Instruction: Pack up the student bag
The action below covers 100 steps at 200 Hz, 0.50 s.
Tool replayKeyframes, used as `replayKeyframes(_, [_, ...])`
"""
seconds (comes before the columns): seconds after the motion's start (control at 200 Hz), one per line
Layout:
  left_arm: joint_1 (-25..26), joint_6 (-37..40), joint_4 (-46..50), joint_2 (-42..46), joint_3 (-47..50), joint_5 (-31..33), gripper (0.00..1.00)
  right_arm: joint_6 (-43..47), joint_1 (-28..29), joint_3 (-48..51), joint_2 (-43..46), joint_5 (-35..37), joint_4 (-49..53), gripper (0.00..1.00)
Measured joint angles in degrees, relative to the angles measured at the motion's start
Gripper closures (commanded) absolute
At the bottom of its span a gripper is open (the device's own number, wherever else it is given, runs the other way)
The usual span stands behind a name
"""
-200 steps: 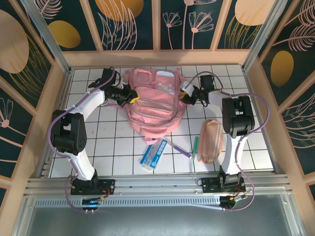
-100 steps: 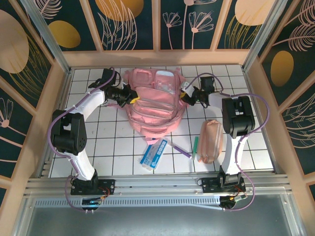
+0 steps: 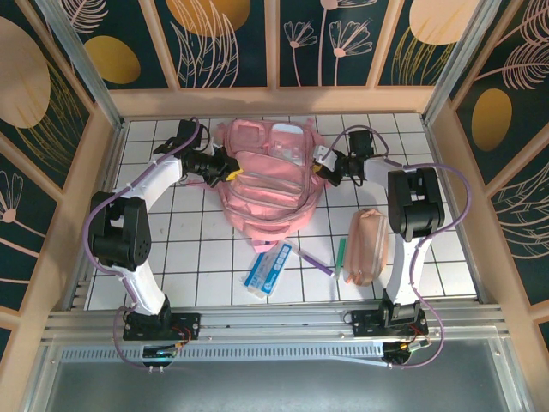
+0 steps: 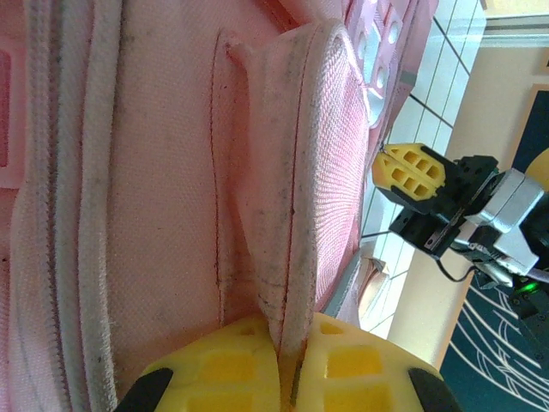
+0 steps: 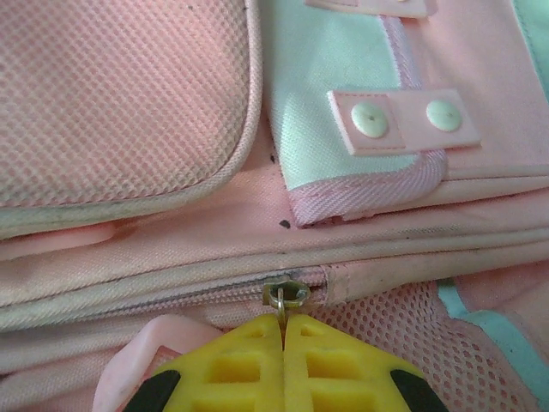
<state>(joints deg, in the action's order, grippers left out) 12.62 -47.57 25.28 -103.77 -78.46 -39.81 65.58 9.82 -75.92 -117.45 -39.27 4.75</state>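
Left end effector pinching student bag pocket edge; right end effector, zipper pull

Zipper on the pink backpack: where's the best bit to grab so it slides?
Pinch the little metal pull ring at the zip's end. It sticks out from the flat fabric of the backpack and is thin enough for closed tips. Come from the bag's right side, like the right claw, shut on it.
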Motion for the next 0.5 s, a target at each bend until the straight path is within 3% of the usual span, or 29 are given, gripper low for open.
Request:
replayKeyframes(0.28, [-0.5, -4.4, -5.1, 0.4, 3.3, -0.2, 1.0, 8.7, 0.3, 2.5, 8.1, 5.0, 9.9, 1.0])
replayKeyframes(0.5, [-0.7, -9.2, -11.6, 0.8, 6.5, -0.2, 1.0, 9.8, 4.0, 2.5, 11.8, 9.5, 17.2, 1.0])
